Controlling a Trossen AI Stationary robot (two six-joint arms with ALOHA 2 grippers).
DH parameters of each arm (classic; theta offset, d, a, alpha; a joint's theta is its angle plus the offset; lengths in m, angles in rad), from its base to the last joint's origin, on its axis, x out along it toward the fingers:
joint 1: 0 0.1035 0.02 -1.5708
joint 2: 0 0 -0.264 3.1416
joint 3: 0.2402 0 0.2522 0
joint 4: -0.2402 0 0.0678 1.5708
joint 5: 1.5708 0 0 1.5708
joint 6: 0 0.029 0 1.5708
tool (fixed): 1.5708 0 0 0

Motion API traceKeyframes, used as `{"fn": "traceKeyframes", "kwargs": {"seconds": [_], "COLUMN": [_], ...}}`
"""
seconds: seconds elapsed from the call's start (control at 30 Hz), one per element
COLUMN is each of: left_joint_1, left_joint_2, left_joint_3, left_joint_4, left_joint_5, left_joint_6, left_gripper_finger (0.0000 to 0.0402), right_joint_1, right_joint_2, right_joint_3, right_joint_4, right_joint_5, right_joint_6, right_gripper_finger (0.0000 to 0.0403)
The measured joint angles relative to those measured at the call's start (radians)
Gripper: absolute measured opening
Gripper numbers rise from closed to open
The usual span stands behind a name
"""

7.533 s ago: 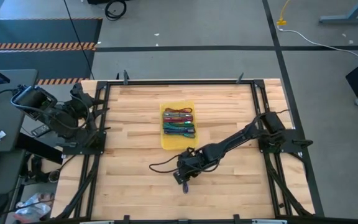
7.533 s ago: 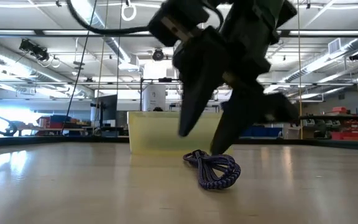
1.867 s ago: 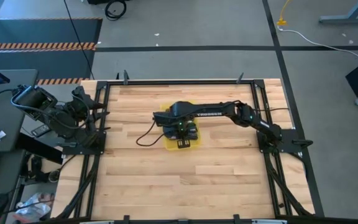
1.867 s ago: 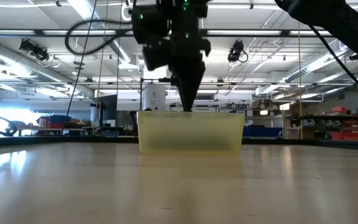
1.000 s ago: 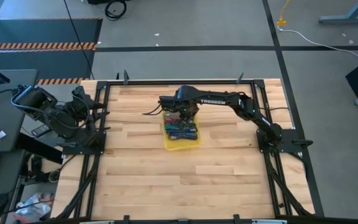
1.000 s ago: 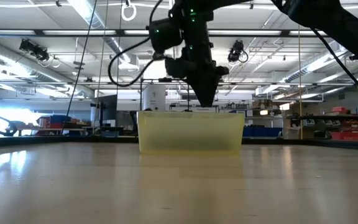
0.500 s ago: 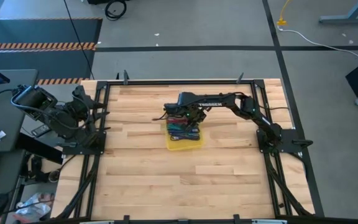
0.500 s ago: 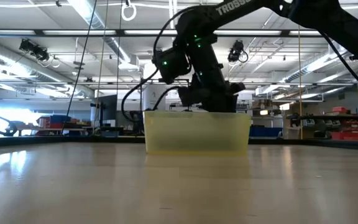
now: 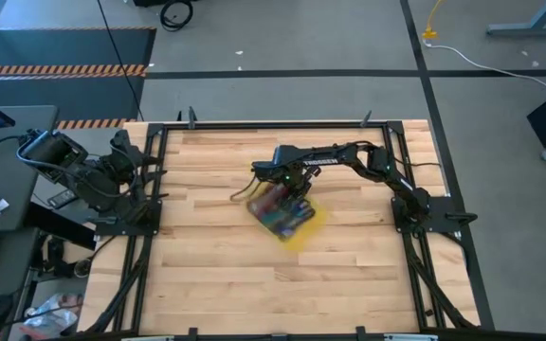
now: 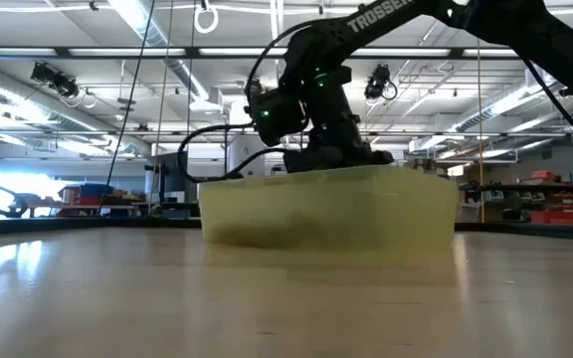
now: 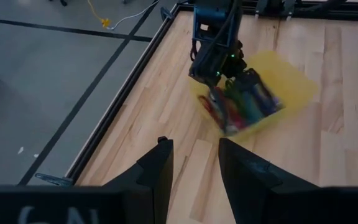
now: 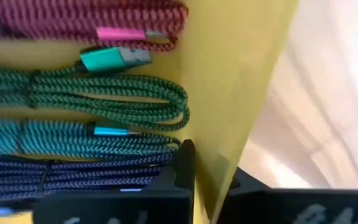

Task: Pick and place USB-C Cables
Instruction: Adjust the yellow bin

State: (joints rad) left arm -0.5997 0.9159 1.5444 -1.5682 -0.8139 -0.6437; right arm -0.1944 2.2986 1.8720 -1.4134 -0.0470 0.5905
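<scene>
A flat yellow tray (image 9: 313, 220) sits askew at the table's middle, holding several USB-C cables (image 9: 278, 210) side by side. The right wrist view shows maroon (image 12: 73, 18), green (image 12: 86, 93), teal (image 12: 73, 140) and purple (image 12: 61, 174) bundles lying on its floor. My right gripper (image 9: 295, 188) reaches down at the tray's far right part and is shut on its wall. In the low view the tray (image 10: 326, 214) hides the fingertips. My left gripper (image 11: 194, 162) waits open at the table's left edge (image 9: 133, 152), holding nothing. My right gripper pinches the tray's side wall (image 12: 213, 149) beside the looped ends of the cables. One finger (image 12: 182, 165) is inside the tray and the other (image 12: 244, 182) outside. The fingers come from above, pointing down. Whether the tray's bottom still touches the table I cannot tell.
A black cord (image 9: 240, 194) loops from my right wrist through the air. Black frame rails (image 9: 254, 124) run along the table's edges. Bare wood (image 9: 282, 284) lies on the near side of the tray.
My right gripper has gone down at the tray's far end and shifted a little toward the table's right and near edges. The tray has turned about on the table and slid toward the near right. It now stands skewed, where before it lay square.
</scene>
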Motion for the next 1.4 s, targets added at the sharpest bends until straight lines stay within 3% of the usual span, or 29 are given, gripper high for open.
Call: {"fn": "traceKeyframes", "kwargs": {"seconds": [0.13,0.3,0.67,0.9,1.4], "left_joint_1": [0.0,0.0,0.0,0.0,0.0], "left_joint_2": [0.0,0.0,0.0,0.0,0.0], "left_joint_3": [0.0,0.0,0.0,0.0,0.0], "left_joint_4": [0.0,0.0,0.0,0.001,0.001], "left_joint_5": [0.0,0.0,0.0,0.0,0.0], "left_joint_6": [-0.017,-0.039,-0.071,-0.086,-0.104], "left_gripper_finger": [0.0134,0.0134,0.0134,0.0134,0.0134], "right_joint_1": [0.012,0.028,0.029,0.018,0.039], "right_joint_2": [0.002,0.003,0.003,0.003,0.003], "right_joint_3": [0.011,0.029,0.155,0.202,0.202], "right_joint_4": [-0.004,-0.007,-0.013,0.121,0.182], "right_joint_5": [0.002,0.089,0.166,0.135,0.07], "right_joint_6": [-0.087,-0.182,-0.533,-0.617,-0.746], "right_gripper_finger": [0.0005,0.0004,0.0002,0.0002,0.0002]}}
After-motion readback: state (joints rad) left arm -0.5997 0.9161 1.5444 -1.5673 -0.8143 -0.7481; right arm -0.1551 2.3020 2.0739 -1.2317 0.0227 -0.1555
